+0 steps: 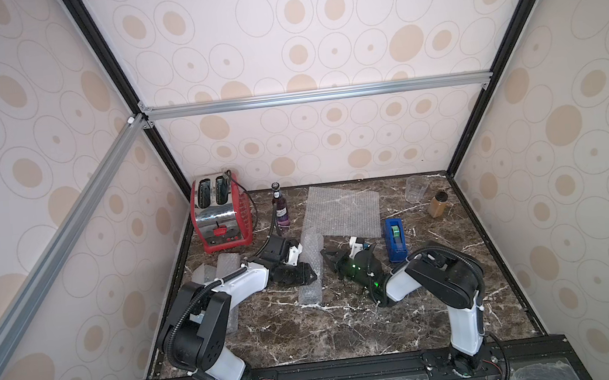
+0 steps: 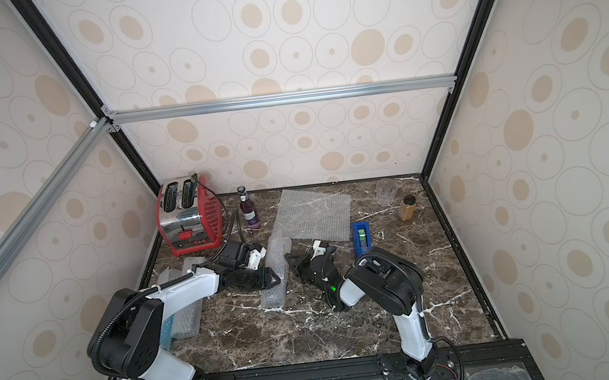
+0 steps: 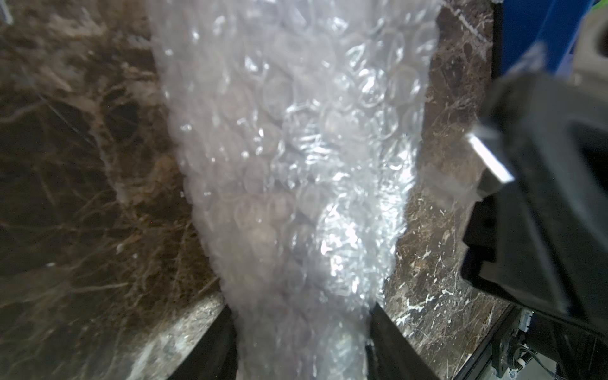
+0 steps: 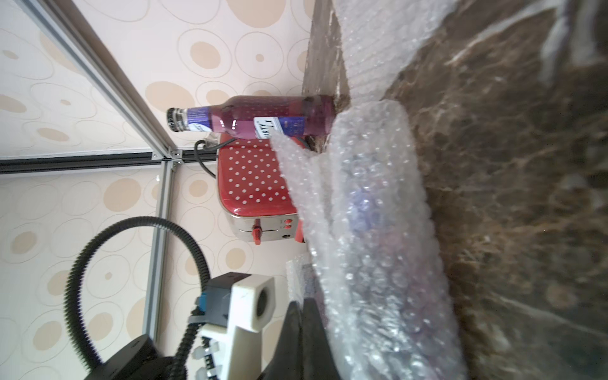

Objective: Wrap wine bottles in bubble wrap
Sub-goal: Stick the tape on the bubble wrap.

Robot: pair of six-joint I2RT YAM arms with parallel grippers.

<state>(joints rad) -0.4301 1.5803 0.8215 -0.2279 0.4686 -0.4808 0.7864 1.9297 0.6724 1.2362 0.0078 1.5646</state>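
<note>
A bubble wrap roll [image 1: 311,263] [image 3: 296,148] lies mid-table with a purple bottle faintly showing inside it [image 4: 360,204]. My left gripper [image 1: 310,274] [image 3: 301,345] is shut on this roll, one finger on each side. My right gripper [image 1: 326,255] [image 4: 304,306] is shut beside the roll on a strip of clear tape [image 3: 487,158] that reaches toward the wrap. One bare purple wine bottle [image 1: 281,212] [image 4: 263,120] stands upright near the toaster. A flat bubble wrap sheet [image 1: 344,212] lies behind the roll.
A red toaster [image 1: 220,215] stands at the back left. A blue tape dispenser [image 1: 395,239] is right of the grippers. A clear cup [image 1: 416,188] and an amber jar [image 1: 438,204] stand at the back right. More wrapped rolls [image 2: 185,315] lie under the left arm.
</note>
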